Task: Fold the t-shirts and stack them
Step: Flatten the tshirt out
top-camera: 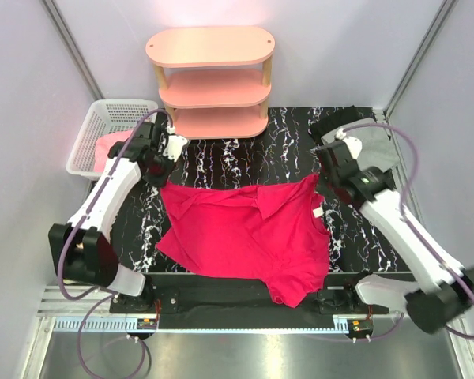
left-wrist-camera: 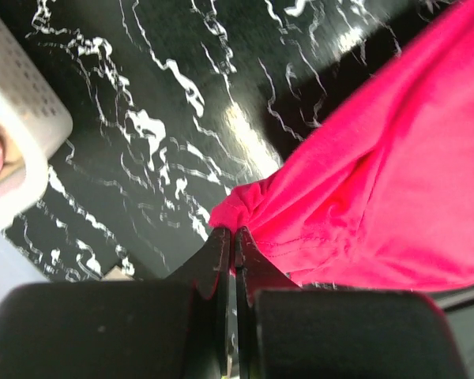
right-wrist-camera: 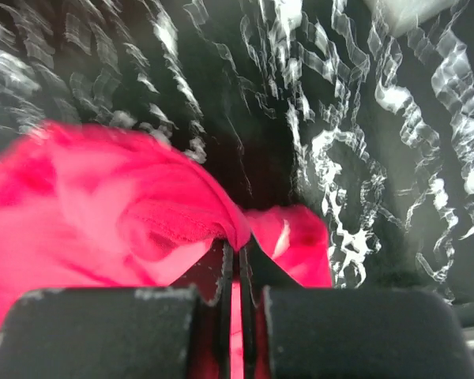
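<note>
Black marbled table [top-camera: 292, 142] holds 1 red t-shirt [top-camera: 245, 229] (spread, rumpled), pink shelf [top-camera: 212, 79] at back, prob. grey cloth [top-camera: 385, 148] far R.

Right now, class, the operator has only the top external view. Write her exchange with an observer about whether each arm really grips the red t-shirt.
Operator: Do the left fingers grip the cloth?
Observer: Yes. The left wrist view shows the left fingers pressed together on a bunched corner of the red t-shirt.
Operator: And the right side?
Observer: The right fingers are shut too, with red cloth showing in the slit between them.
</note>
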Robot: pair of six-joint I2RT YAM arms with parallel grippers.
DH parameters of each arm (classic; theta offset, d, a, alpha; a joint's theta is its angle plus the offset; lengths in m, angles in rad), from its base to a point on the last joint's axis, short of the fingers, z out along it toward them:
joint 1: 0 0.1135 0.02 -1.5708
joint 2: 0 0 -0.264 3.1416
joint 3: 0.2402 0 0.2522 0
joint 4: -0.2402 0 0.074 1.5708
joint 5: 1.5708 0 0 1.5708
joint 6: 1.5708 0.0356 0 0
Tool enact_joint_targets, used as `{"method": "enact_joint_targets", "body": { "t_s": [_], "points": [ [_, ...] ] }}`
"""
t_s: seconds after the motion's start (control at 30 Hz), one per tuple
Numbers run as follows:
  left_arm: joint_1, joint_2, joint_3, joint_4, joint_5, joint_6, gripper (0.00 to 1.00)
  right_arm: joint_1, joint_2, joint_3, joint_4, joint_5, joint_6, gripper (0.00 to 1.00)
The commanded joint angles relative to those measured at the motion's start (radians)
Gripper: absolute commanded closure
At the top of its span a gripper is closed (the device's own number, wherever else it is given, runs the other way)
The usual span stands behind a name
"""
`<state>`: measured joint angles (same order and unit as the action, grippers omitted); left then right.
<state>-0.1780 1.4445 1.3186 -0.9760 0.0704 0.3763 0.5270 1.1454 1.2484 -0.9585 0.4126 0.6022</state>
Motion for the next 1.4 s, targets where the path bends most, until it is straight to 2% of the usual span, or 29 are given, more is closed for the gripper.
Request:
{"method": "enact_joint_targets", "body": {
  "t_s": [0.0, 0.1, 0.23, 0.5, 0.53, 0.57, 0.6, 0.63, 0.7, 0.77, 0.8, 0.83, 0.87, 0.9, 0.93, 1.0, 1.03, 1.13, 1.17, 1.27, 1.37],
  "points": [
    [0.008, 0.068, 0.062, 0.128, -0.033, -0.023, 1.0, -0.281, 0.111, -0.035, 0.263, -0.399, -0.101, 1.0],
    [0.008, 0.149, 0.09, 0.157, -0.046, -0.037, 1.0, -0.375, 0.264, 0.049, 0.277, -0.498, -0.09, 1.0],
    [0.009, 0.258, 0.148, 0.172, -0.061, -0.051, 1.0, -0.393, 0.456, 0.111, 0.306, -0.497, -0.075, 1.0],
    [0.034, 0.408, 0.231, 0.191, -0.098, -0.059, 1.0, -0.4, 0.726, 0.235, 0.334, -0.491, -0.059, 0.98],
    [0.04, 0.418, 0.235, 0.194, -0.107, -0.06, 1.0, -0.403, 0.77, 0.25, 0.328, -0.483, -0.065, 0.91],
    [0.044, 0.428, 0.244, 0.195, -0.113, -0.062, 1.0, -0.406, 0.79, 0.264, 0.323, -0.465, -0.077, 0.61],
    [0.049, 0.438, 0.249, 0.194, -0.113, -0.062, 1.0, -0.406, 0.806, 0.301, 0.301, -0.453, -0.085, 0.44],
    [0.057, 0.442, 0.252, 0.194, -0.115, -0.063, 1.0, -0.412, 0.826, 0.319, 0.29, -0.442, -0.094, 0.3],
    [0.066, 0.439, 0.255, 0.194, -0.124, -0.062, 0.8, -0.413, 0.832, 0.373, 0.247, -0.381, -0.102, 0.08],
    [0.071, 0.424, 0.257, 0.194, -0.161, -0.054, 0.46, -0.414, 0.818, 0.414, 0.204, -0.316, -0.116, 0.02],
    [0.074, 0.415, 0.258, 0.195, -0.178, -0.05, 0.34, -0.409, 0.789, 0.419, 0.199, -0.293, -0.122, 0.02],
    [0.075, 0.404, 0.257, 0.197, -0.207, -0.045, 0.28, -0.404, 0.768, 0.424, 0.193, -0.244, -0.124, 0.03],
    [0.075, 0.377, 0.258, 0.198, -0.219, -0.04, 0.12, -0.388, 0.748, 0.424, 0.195, -0.238, -0.131, 0.05],
    [0.075, 0.361, 0.257, 0.201, -0.233, -0.039, 0.03, -0.377, 0.713, 0.425, 0.195, -0.232, -0.142, 0.09],
    [0.075, 0.328, 0.258, 0.2, -0.247, -0.039, 0.01, -0.345, 0.697, 0.427, 0.195, -0.235, -0.147, 0.11],
    [0.072, 0.278, 0.245, 0.197, -0.222, -0.045, 0.01, -0.302, 0.663, 0.422, 0.195, -0.264, -0.159, 0.17],
    [0.066, 0.222, 0.232, 0.188, -0.158, -0.043, 0.01, -0.279, 0.656, 0.411, 0.193, -0.296, -0.162, 0.19],
    [-0.024, 0.127, 0.137, 0.148, -0.09, -0.027, 0.02, -0.158, 0.649, 0.378, 0.193, -0.345, -0.173, 0.23],
    [-0.09, 0.11, 0.107, 0.145, -0.087, -0.022, 0.03, -0.109, 0.652, 0.364, 0.195, -0.363, -0.17, 0.24],
    [-0.19, 0.1, -0.011, 0.145, -0.077, -0.027, 0.05, -0.07, 0.66, 0.303, 0.222, -0.405, -0.157, 0.24],
    [-0.204, 0.171, -0.05, 0.151, -0.077, -0.036, 0.08, -0.068, 0.674, 0.243, 0.256, -0.41, -0.148, 0.27]
  ]
}}
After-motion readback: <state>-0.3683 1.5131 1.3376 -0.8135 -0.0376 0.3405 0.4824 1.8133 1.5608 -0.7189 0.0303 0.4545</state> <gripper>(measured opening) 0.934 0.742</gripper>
